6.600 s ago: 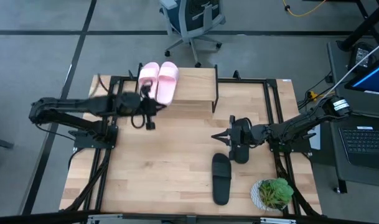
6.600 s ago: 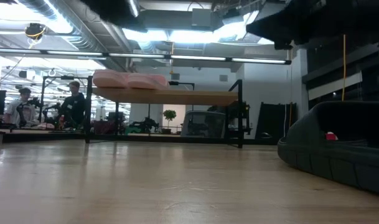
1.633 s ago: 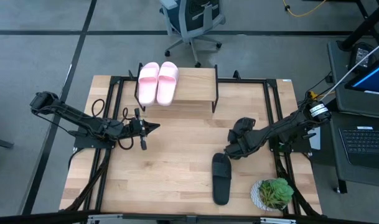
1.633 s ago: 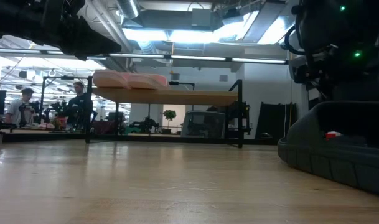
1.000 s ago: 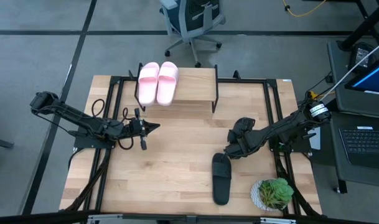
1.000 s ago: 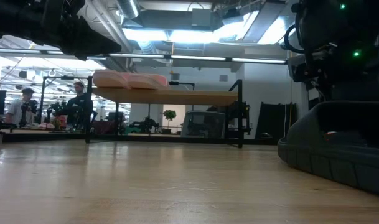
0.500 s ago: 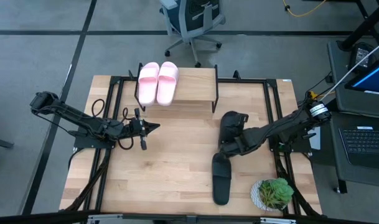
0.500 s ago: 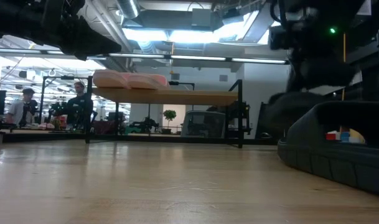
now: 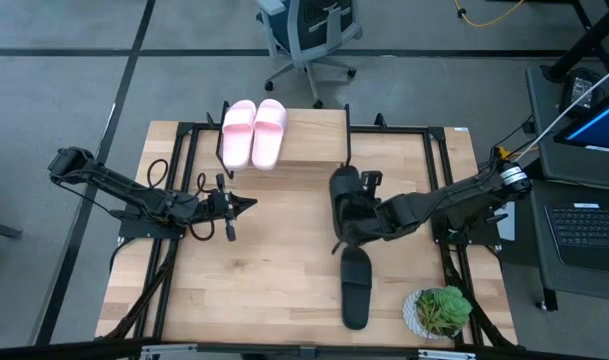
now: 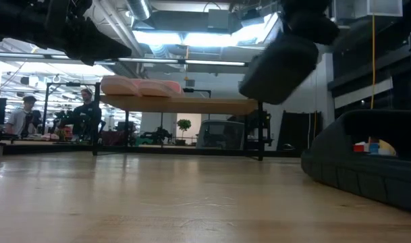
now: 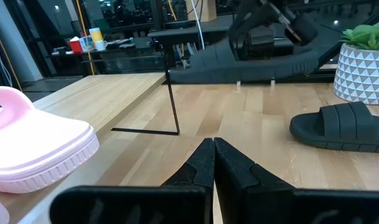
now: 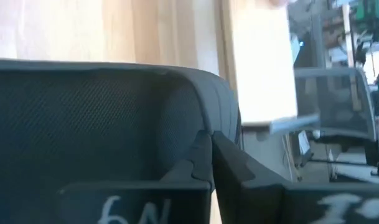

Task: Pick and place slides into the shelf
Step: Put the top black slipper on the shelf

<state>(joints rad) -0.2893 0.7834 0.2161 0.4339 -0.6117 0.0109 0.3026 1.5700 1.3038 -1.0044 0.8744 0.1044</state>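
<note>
Transport step: right tool [image 9: 360, 215] clenched on black slide [image 9: 345, 195], airborne; next, carry toward 12 o'clock onto shelf [image 9: 314, 140]. Left tool [image 9: 246, 203] pinched empty.

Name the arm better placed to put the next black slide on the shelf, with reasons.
Right. Its gripper already holds a black slide lifted off the table, just beside the shelf. The left gripper sits empty with jaws shut, farther from the shelf's free end.

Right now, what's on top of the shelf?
Two pink slides lie side by side at the left end of the shelf; the rest of the plank is bare. The space underneath is hidden from above.
</note>
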